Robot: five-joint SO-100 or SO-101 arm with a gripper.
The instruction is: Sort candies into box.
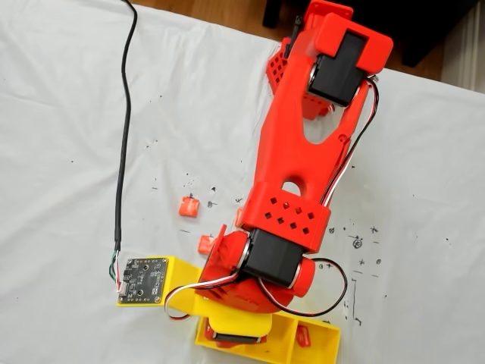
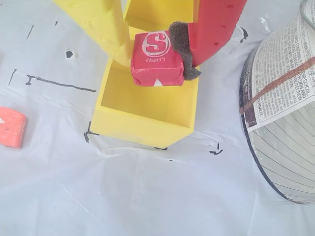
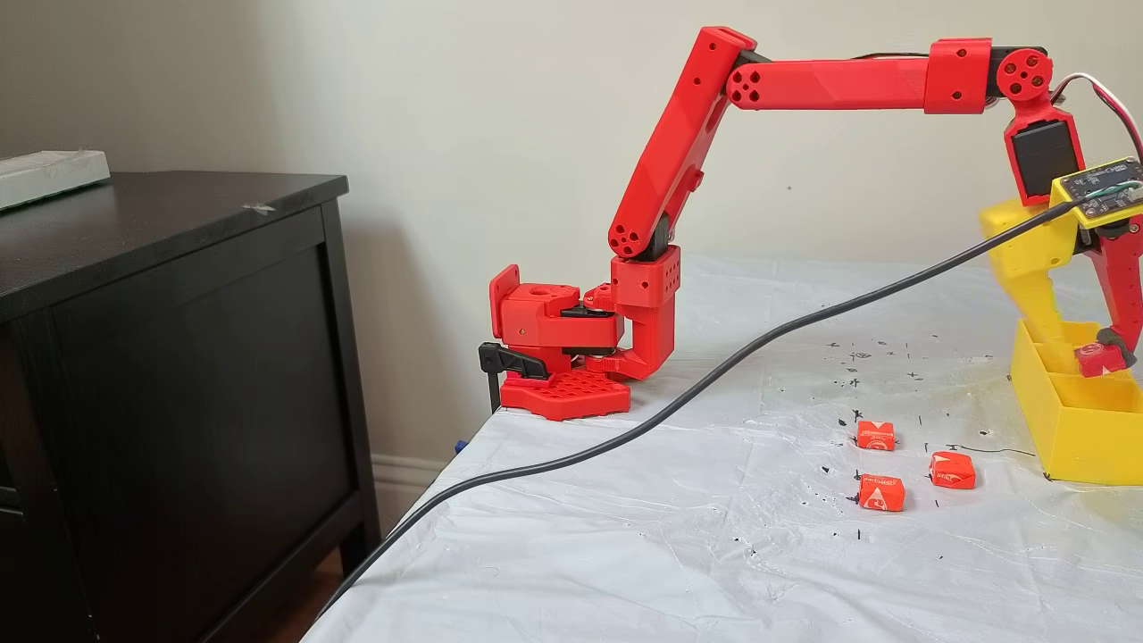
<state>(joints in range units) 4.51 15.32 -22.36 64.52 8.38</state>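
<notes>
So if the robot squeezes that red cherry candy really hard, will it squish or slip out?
The cherry candy probably gives a little: its wrapper looks creased at the bottom edge, like a soft chew. It likely won't slip, since the pincer grips its flat sides with a fuzzy pad. Being square, it shouldn't roll once dropped into the yellow box.

A plain cream painted wall [image 3: 446,107] stands behind the table [image 3: 679,554], which is covered in wrinkled white plastic sheeting speckled with black pen marks. Left of it in a fixed view stands a dark wooden cabinet [image 3: 170,375], with a white baseboard [image 3: 406,478] beside it. Brown wooden floor [image 1: 220,11] shows beyond the table edge.
</notes>
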